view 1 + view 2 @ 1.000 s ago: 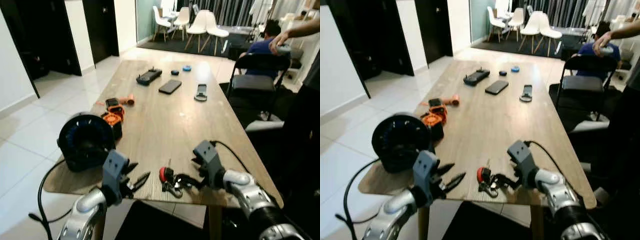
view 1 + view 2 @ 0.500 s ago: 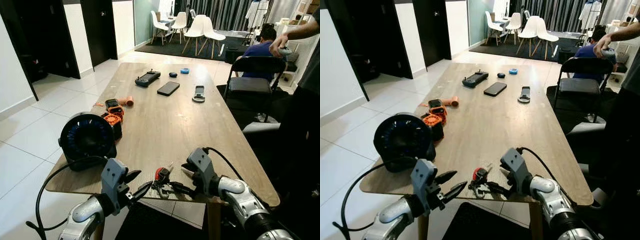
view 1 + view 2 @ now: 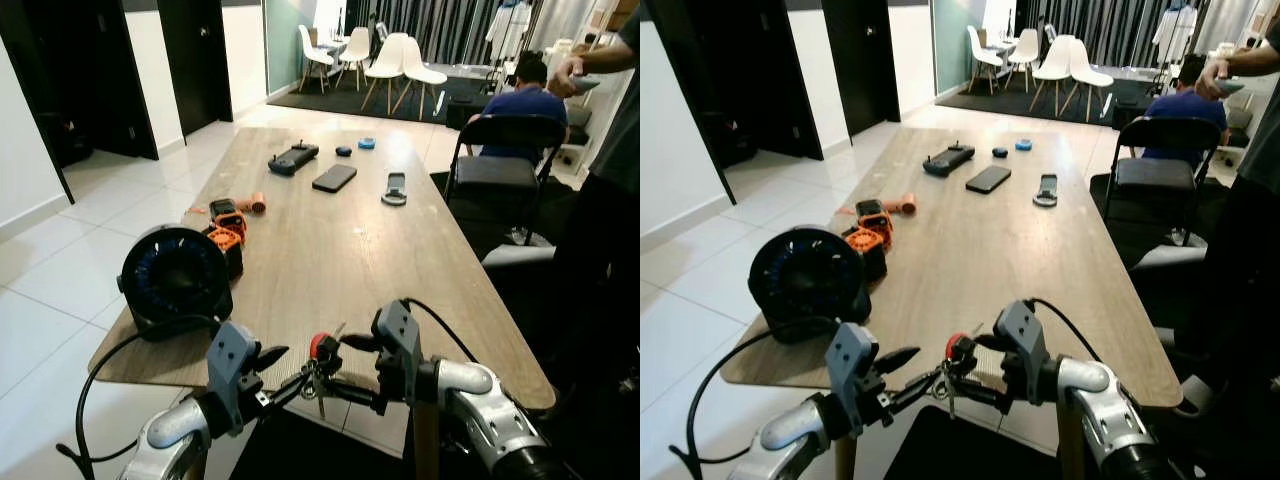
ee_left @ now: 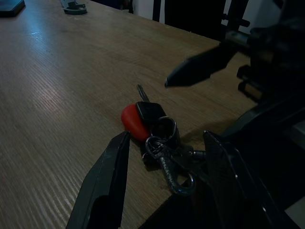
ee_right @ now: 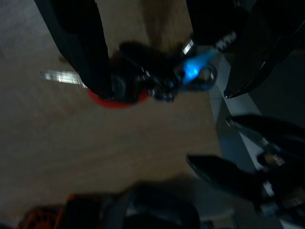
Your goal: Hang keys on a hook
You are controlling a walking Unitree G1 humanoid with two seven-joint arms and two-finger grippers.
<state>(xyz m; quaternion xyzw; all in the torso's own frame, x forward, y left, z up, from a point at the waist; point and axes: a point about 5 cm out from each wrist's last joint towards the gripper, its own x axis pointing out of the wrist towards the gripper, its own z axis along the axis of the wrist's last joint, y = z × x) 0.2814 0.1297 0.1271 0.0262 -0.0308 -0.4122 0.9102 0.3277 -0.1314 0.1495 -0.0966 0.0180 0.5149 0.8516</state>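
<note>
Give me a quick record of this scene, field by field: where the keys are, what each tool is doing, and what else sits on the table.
keys: bunch with red fob, lying at the near edge of the wooden table
left tool: open, fingers either side of the keys
right tool: open, straddling the keys from the other side
hook: none visible
other items: black fan, phone, game controller
people: two beyond the table's far right

A long wooden table [image 3: 340,240] runs toward the back of the room. Near its front left corner sits a round black fan [image 3: 174,281], with an orange and black power tool [image 3: 228,226] just beyond it. Farther along lie a black game controller [image 3: 293,156], a dark flat phone [image 3: 333,178] and a small blue disc [image 3: 367,143]. White chairs [image 3: 400,62] stand well behind, and a black chair [image 3: 497,160] stands beside the table's right edge.
</note>
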